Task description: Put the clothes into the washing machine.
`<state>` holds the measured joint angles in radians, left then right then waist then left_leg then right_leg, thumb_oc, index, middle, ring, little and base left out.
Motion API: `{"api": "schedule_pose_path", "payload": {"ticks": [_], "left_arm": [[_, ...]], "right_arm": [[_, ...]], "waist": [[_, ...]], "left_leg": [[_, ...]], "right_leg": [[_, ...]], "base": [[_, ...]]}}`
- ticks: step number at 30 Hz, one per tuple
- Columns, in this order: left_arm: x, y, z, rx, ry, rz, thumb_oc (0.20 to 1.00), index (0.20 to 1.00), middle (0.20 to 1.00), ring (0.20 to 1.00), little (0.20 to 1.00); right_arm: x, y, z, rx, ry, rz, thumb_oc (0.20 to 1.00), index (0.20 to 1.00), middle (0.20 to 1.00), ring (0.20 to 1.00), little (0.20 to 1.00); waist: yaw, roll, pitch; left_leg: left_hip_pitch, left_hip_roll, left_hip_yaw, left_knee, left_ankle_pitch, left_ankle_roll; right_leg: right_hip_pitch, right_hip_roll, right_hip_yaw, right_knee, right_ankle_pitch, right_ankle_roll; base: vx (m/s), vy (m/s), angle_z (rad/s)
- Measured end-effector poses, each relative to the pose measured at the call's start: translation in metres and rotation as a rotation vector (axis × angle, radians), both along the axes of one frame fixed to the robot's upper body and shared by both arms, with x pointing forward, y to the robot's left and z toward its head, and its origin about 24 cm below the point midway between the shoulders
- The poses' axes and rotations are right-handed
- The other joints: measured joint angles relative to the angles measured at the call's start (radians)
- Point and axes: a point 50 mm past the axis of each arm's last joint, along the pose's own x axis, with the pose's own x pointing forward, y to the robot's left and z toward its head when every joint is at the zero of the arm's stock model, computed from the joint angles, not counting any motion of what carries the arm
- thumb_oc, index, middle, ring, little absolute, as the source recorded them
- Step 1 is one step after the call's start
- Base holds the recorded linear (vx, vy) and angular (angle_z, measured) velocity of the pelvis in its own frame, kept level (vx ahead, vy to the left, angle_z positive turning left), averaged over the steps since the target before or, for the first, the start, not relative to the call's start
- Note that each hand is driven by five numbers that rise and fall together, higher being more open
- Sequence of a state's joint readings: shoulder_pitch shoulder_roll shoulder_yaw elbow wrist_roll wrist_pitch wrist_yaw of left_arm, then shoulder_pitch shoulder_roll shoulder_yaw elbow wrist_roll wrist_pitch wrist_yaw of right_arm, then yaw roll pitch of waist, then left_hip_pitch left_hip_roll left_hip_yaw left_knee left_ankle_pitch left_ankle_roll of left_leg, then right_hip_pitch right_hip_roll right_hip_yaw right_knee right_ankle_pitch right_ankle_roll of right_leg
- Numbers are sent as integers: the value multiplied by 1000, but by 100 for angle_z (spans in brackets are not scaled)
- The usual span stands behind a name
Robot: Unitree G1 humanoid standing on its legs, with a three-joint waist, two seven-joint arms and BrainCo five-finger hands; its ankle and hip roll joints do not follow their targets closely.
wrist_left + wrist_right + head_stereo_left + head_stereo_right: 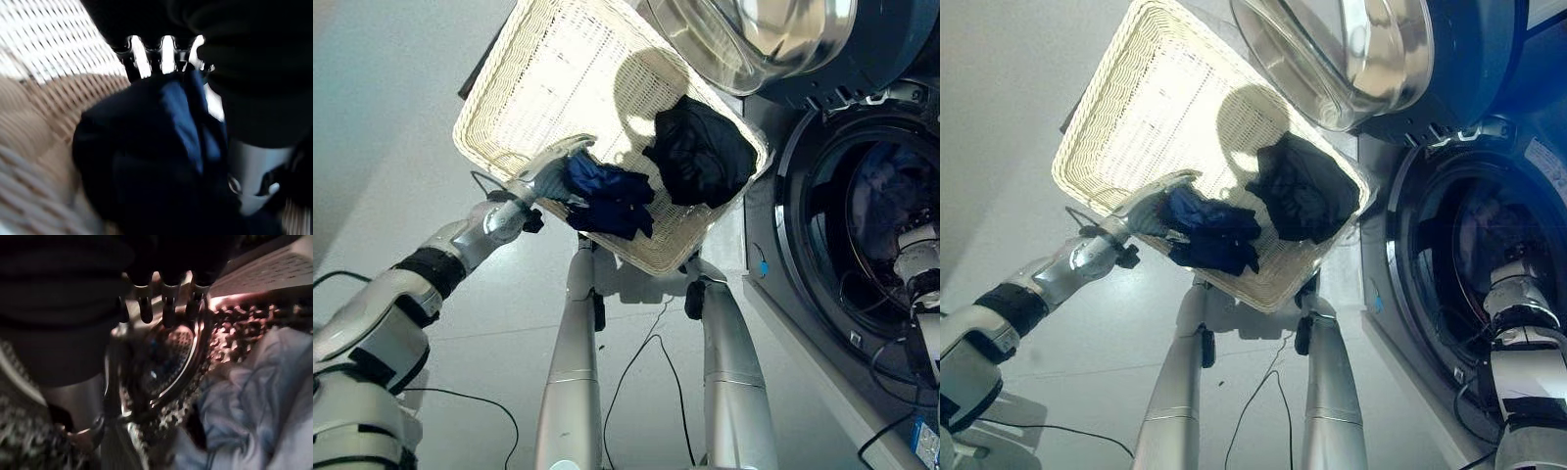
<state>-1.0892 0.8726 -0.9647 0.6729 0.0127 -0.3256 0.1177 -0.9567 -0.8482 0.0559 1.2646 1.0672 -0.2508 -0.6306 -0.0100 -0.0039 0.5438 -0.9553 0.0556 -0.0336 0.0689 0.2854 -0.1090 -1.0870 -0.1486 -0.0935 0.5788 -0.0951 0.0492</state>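
Because the clothes must leave the white wicker basket, the left hand spreads its fingers over the blue garment beside the black garment, while the right hand, fingers loosely straight, reaches inside the washing machine drum over a pale garment.

A cream woven basket is seen, with a navy blue garment and a black garment; pale blue cloth is seen in the perforated silver drum.

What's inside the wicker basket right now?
The basket holds a dark blue garment, with the left hand reaching onto it, and a black garment beside it. Anything under the two garments is covered.
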Motion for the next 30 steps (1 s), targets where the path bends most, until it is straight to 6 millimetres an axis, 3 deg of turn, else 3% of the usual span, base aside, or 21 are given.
{"api": "schedule_pose_path", "payload": {"ticks": [9,21,22,23,30], "left_arm": [[7,-11,13,216,59,43,1000,1000,1000,1000,1000],[17,-21,29,275,13,82,1000,1000,1000,1000,1000],[17,-21,29,286,15,82,821,821,821,821,821],[17,-21,29,304,17,83,200,200,200,200,200],[21,-14,35,294,38,125,200,200,200,200,200]], "right_arm": [[6,3,14,-77,-5,44,1000,1000,1000,1000,1000],[31,37,43,-318,-27,211,1000,1000,1000,1000,1000],[31,38,45,-330,-34,214,1000,1000,1000,1000,1000],[33,41,47,-343,-46,221,1000,1000,1000,1000,1000],[42,56,46,-338,-54,250,1000,1000,1000,1000,1000]], "waist": [[0,6,-2],[-7,9,-4],[-7,8,-4],[-9,8,-4],[-43,9,-5]], "left_leg": [[0,0,2,-1,-6,-6],[-14,3,5,11,-4,-2],[-14,3,5,11,-4,-2],[-14,3,5,12,-4,-2],[-7,7,10,13,-5,-1]], "right_leg": [[-7,0,1,12,-7,5],[-13,3,2,8,-3,-2],[-13,3,2,9,-3,-2],[-13,3,2,8,-3,-2],[-2,6,2,-8,1,4]], "base": [[-4,-1,0],[0,-1,0],[0,0,0],[-9,34,1],[-3,5,-2]]}}
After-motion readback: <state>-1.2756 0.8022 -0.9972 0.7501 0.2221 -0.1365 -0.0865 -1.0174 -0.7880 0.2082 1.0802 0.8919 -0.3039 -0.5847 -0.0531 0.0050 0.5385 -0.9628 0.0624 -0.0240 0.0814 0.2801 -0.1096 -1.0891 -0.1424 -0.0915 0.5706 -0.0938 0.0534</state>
